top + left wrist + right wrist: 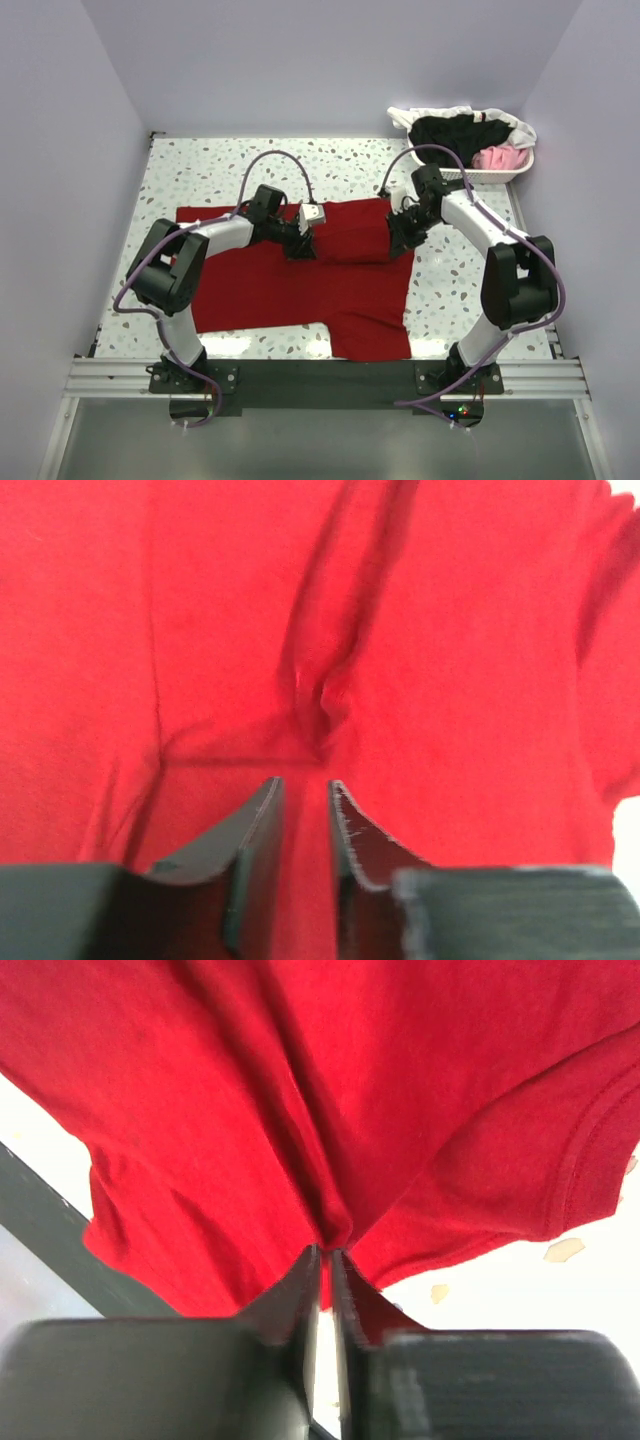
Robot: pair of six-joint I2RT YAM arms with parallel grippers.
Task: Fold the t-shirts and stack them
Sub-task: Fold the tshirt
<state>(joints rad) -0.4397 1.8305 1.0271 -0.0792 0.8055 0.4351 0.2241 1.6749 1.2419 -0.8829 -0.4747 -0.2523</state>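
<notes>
Two claws shared one job. The left claw (303, 243) and the right claw (404, 235) both sat over the far half of the red t-shirt (300, 295). It lay spread across the middle of the table (200, 170), its near end close to the near edge.

The right claw was squeezed all but closed on a bunch of red cloth at the shirt's right side. Creases ran straight into its tips, and pale tabletop showed under the hanging cloth, so that side was raised off the surface. The left claw was opening, its tips a little apart, with a pucker of cloth running up to its tips. It appeared to have let go of the shirt.

Working at two points well apart along the same far band was, I judged, meant to keep that edge taut and level, so the fold would land straight rather than sag in the middle. Between the claws the cloth already looked doubled.

Three more garments lay heaped in the white basket (522, 166) at the far right corner: the black shirt (455, 132), the pink shirt (500, 157) and the white shirt (420, 116). They were probably kept there to leave room for folding.
</notes>
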